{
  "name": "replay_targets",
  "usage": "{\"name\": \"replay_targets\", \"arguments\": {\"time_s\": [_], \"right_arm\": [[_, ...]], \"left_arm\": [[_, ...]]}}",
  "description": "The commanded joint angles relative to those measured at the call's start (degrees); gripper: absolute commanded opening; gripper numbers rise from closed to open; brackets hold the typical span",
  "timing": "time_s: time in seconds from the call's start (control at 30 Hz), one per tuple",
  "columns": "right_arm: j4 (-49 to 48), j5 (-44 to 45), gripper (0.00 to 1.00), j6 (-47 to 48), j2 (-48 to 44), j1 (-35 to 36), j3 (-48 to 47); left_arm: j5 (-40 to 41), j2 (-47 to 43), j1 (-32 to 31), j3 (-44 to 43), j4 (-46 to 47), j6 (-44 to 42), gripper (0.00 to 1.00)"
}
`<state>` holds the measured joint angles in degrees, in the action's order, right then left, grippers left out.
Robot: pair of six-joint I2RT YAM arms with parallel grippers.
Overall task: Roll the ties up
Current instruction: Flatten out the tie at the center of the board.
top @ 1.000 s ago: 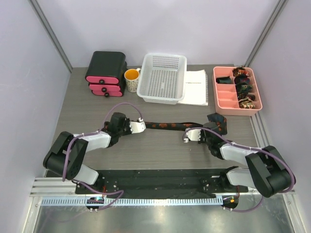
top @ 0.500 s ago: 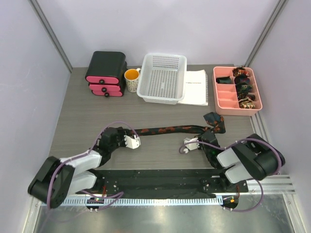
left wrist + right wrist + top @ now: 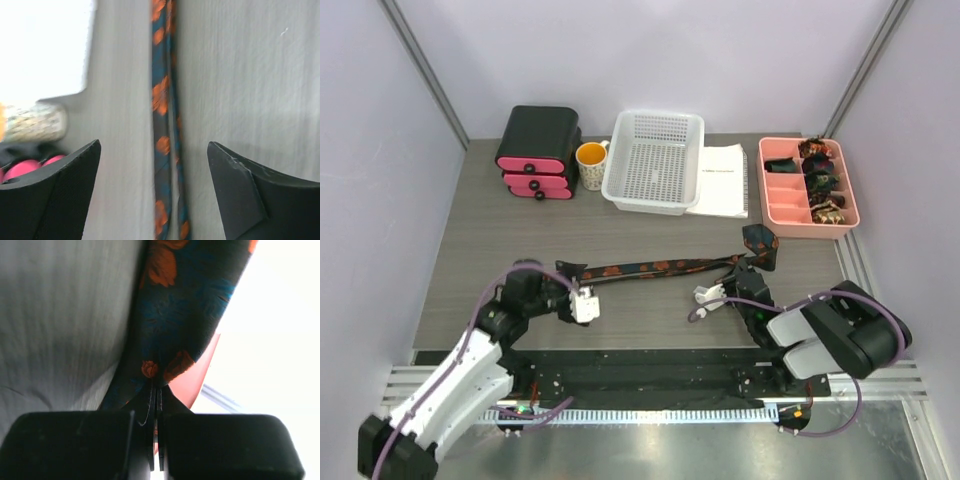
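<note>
The left gripper is standing with its fingers spread wide and holding nothing. The tie is lying flat on the table, running out through the gap between them and on past the fingertips, touching neither pad as far as the wrist view shows. The right gripper is pinching shut on another stretch of what looks like the same tie, with dark, orange-blotched cloth rising from between its closed tips. Seen from overhead, the tie is stretching as one long uncoiled strip from just ahead of the left fingers across to the right fingers, its wider end bunching just beyond the right fingertips. Farther out beyond the right fingers, the pink tray is holding several small coils in its right-hand compartments and one in the back left-hand one, while its other left-hand ones are looking bare. Far beyond the left fingers, a white basket, a mug and a black and pink drawer box are standing. By this showing some ties are already rolled and stowed, but this one is not yet begun: it is waiting to be wound from one end into a coil and carried to the tray
</note>
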<state>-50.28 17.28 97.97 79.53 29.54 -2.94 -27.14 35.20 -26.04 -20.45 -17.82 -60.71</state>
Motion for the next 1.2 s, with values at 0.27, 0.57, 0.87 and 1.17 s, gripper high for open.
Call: {"name": "replay_targets", "arguments": {"time_s": [0.27, 0.57, 0.87, 1.17], "right_arm": [[-4.2, -8.4, 0.19, 15.6, 3.4, 1.1, 12.2], [46.4, -10.6, 0.98, 12.5, -13.8, 1.1, -4.7], [81.4, -19.6, 1.0, -2.8, -20.0, 1.0, -24.7], [103.9, -33.0, 0.95, -42.7, -1.8, -11.2, -61.0]], "left_arm": [[2.3, 45.5, -8.3, -29.0, -6.9, 24.3, 0.64], [17.6, 55.4, -12.6, -25.3, -3.9, 17.2, 0.41], [24.1, 54.6, -10.2, -20.4, 1.1, 7.5, 0.16], [11.9, 34.6, -2.1, -18.7, -16.2, 0.7, 0.37]]}}
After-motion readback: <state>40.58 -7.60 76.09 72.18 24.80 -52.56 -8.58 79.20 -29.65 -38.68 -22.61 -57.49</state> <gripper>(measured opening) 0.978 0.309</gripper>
